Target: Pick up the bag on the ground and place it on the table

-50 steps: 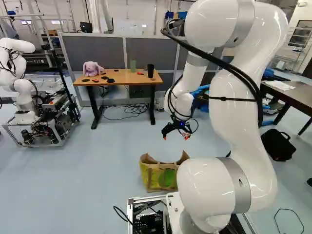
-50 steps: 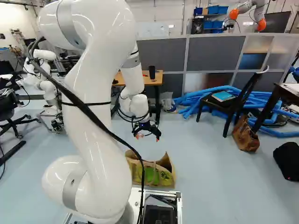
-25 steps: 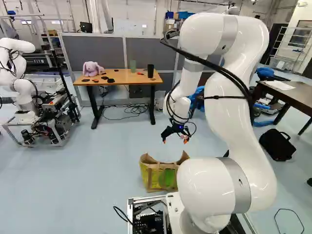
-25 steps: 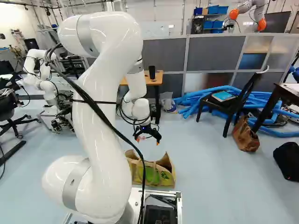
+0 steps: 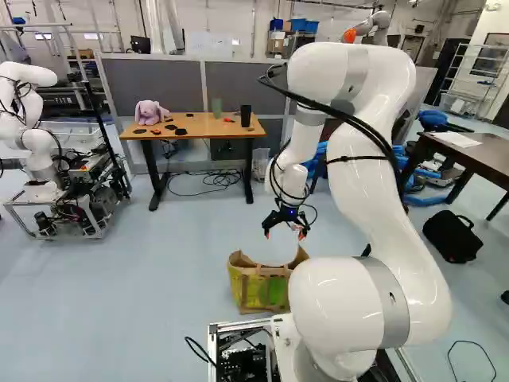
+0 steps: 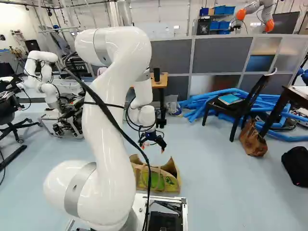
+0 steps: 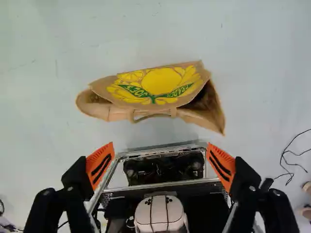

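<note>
Above the floor, past the base's front edge, my gripper (image 5: 285, 232) points down with nothing between its fingers. In the wrist view the gripper (image 7: 160, 162) stands wide open, orange pads apart. The tan, yellow and green bag (image 5: 258, 288) stands on the floor close ahead of the base, below the gripper and not touched by it. From the wrist the bag (image 7: 160, 87) lies ahead of the fingertips, its mouth partly folded over and a handle loop at its near side. The wooden table (image 5: 197, 127) is farther off, against the grey partition.
On the table are a pink plush toy (image 5: 149, 112), a black cup (image 5: 246, 116) and small dark items. Another robot (image 5: 40, 151) stands at the left. A chair (image 6: 238, 103), blue tubes (image 6: 195, 108), a brown bag (image 6: 253, 139) and a black bag (image 5: 453, 237) are off to the right.
My arm has shifted left in the left base view and right in the right one, its upper joints sinking; the gripper has come slightly lower, nearer the bag. The base and bag have stayed put.
</note>
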Available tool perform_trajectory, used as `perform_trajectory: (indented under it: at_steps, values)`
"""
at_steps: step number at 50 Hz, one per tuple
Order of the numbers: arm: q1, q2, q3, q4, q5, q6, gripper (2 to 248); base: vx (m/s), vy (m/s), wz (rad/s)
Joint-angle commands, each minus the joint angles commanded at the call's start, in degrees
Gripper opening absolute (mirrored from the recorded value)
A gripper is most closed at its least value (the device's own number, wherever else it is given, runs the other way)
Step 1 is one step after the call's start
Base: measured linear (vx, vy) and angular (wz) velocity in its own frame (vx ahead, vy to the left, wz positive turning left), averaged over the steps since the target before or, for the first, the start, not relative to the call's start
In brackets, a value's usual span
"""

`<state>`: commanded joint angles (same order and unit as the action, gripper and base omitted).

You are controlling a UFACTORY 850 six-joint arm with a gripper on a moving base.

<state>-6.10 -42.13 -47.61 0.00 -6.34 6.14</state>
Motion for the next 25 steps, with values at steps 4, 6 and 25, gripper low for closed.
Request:
perform_trajectory:
  at_steps: [4, 6, 25]
  values:
    - [0.00, -1.04, -0.62, 0.00, 0.00, 2.35, 247, 0.000, 0.000, 0.000]
    - [0.00, -1.55, -0.94, 0.00, 0.00, 3.53, 247, 0.000, 0.000, 0.000]
    - [0.00, -6.40, -3.97, 0.00, 0.00, 14.95, 247, 0.000, 0.000, 0.000]
